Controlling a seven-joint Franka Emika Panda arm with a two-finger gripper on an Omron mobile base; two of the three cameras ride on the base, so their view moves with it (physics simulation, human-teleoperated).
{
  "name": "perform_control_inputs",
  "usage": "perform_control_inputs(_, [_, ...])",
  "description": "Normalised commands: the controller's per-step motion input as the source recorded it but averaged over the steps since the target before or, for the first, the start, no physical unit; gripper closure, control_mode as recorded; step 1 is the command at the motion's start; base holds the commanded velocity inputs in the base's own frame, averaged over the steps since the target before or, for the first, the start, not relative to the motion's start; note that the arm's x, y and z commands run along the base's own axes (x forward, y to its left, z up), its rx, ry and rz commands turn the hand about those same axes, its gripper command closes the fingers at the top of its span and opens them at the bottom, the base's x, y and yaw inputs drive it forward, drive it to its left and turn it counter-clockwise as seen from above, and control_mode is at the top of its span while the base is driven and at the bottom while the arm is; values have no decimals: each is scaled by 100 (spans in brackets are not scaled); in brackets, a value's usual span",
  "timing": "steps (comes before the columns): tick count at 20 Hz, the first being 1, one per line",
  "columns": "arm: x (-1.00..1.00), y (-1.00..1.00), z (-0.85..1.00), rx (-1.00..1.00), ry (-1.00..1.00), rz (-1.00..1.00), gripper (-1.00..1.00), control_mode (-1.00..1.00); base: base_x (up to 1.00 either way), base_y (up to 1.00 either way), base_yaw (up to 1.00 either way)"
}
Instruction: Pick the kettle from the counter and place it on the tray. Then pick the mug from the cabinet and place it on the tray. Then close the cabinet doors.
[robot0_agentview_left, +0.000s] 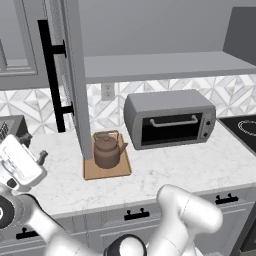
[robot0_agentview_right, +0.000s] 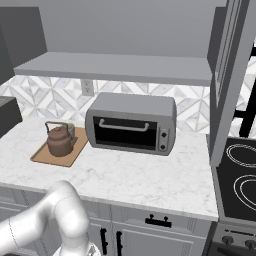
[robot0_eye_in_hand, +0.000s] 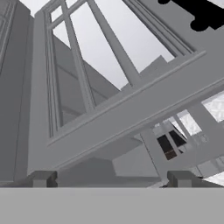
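Low left — tool (robot0_eye_in_hand: 112, 178) upturned, apart

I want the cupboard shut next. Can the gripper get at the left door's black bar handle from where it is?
Probably yes: the gripper hangs open beside the left cabinet door, just below its bar handle, nothing between them.

Kettle (robot0_agentview_left: 107, 150) on tray (robot0_agentview_left: 107, 171), left of toaster oven (robot0_agentview_left: 170, 118) on counter (robot0_agentview_left: 190, 167).

- Toaster oven (robot0_agentview_left: 170, 119), grey, at my one o'clock on the worktop.
- Wall outlet (robot0_agentview_left: 107, 91) at twelve, on the patterned backsplash (robot0_agentview_left: 30, 102).
- Black stovetop (robot0_agentview_right: 239, 180) at three.
- Lower drawers (robot0_agentview_right: 150, 232) with black pulls.
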Motion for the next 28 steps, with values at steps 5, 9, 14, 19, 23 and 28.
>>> perform_control_inputs(5, [0, 2, 42, -4, 0, -7, -100, -100, 0, 0, 0])
perform_control_inputs(9, [0, -3, 38, -1, 0, -7, -100, -100, 0, 0, 0])
perform_control_inputs(14, [0, -24, 30, 0, 0, -8, -100, -100, 0, 0, 0])
perform_control_inputs(19, [0, -52, 23, 0, 0, -8, -100, -100, 0, 0, 0])
perform_control_inputs(23, [-4, -61, 27, 0, -1, -5, -100, -100, 0, 0, 0])
perform_control_inputs(28, [-4, -69, 31, 0, -4, -1, -100, -100, 0, 0, 0])
